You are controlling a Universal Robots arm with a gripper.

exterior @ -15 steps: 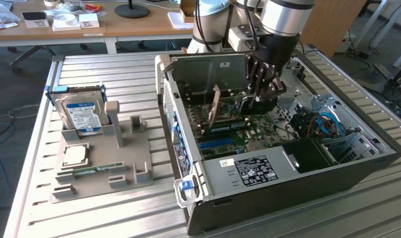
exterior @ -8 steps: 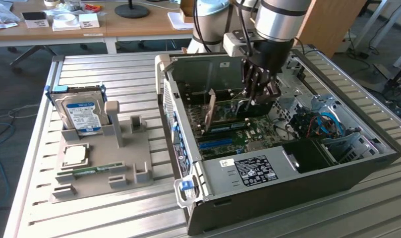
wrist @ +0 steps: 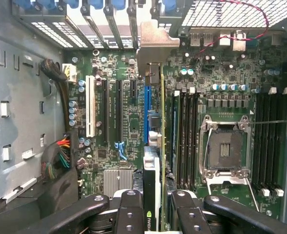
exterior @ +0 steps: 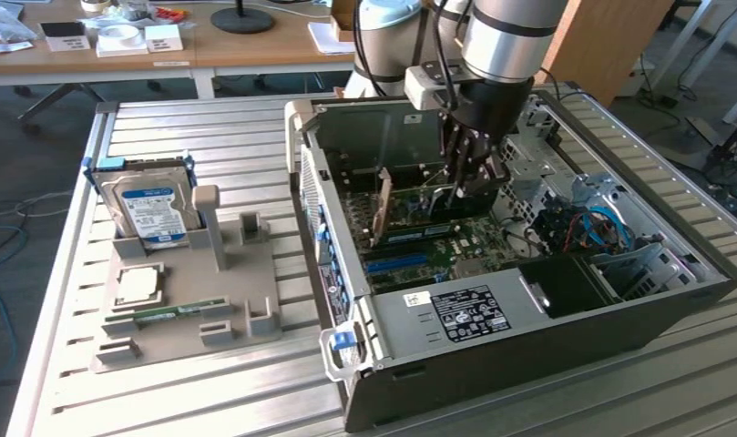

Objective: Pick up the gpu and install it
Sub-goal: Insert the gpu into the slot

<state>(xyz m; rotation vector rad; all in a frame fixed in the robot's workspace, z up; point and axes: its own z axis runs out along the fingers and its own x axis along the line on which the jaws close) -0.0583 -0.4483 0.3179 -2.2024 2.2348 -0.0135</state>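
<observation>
wrist view: pincer (wrist: pixel 155 207) clasps gpu (wrist: pixel 152 170) edge-on above motherboard (wrist: pixel 126 114).

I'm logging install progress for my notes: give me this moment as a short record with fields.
end effector: shut on the gpu, lowered inside the computer case
gpu: upright, seen edge-on from the wrist view, over the motherboard
seated in slot: cannot tell
tray: beside the case, carrying a hard drive and a memory stick

gpu (wrist: pixel 162 146): thin green card, upright on edge over motherboard (wrist: pixel 129 122), clamped in hand (wrist: pixel 155 197).
</observation>
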